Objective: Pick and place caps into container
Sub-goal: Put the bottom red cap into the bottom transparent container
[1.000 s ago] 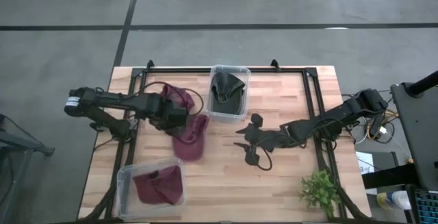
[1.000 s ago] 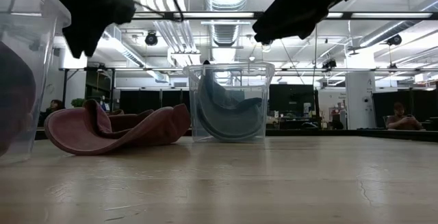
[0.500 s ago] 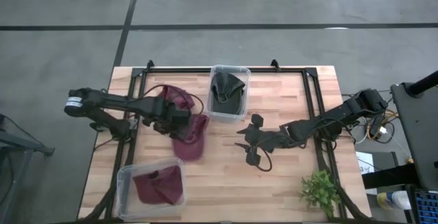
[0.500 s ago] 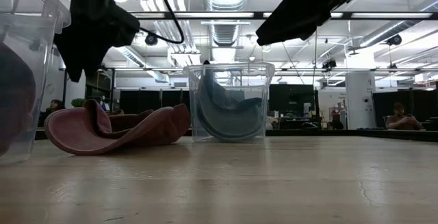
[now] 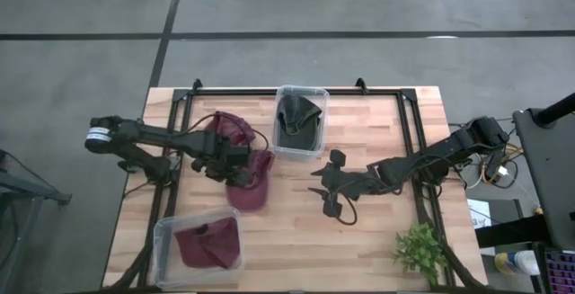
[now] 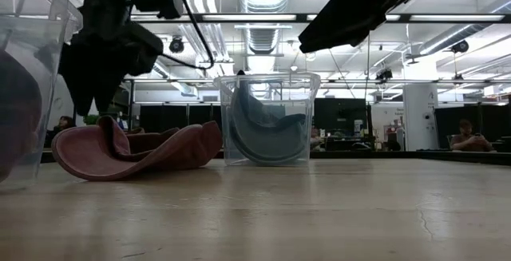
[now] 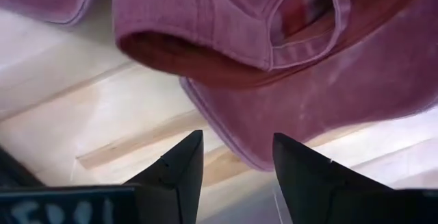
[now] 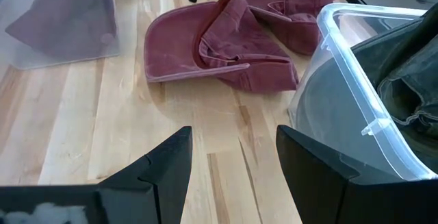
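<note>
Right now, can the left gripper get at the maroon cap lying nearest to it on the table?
Probably yes. The left gripper hangs open just above the maroon cap, and the left wrist view shows only bare table between the fingers and the cap's edge; nothing blocks the way down.

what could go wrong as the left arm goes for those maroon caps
1. The two loose maroon caps lie overlapped on the table, so the open left gripper above them might pinch both or drag the second one along.
2. In the left wrist view the fingers straddle only the thin cap brim edge; soft fabric could slip free.
3. The maroon-cap container sits at the table's front corner, so a swinging cap could miss it.
</note>
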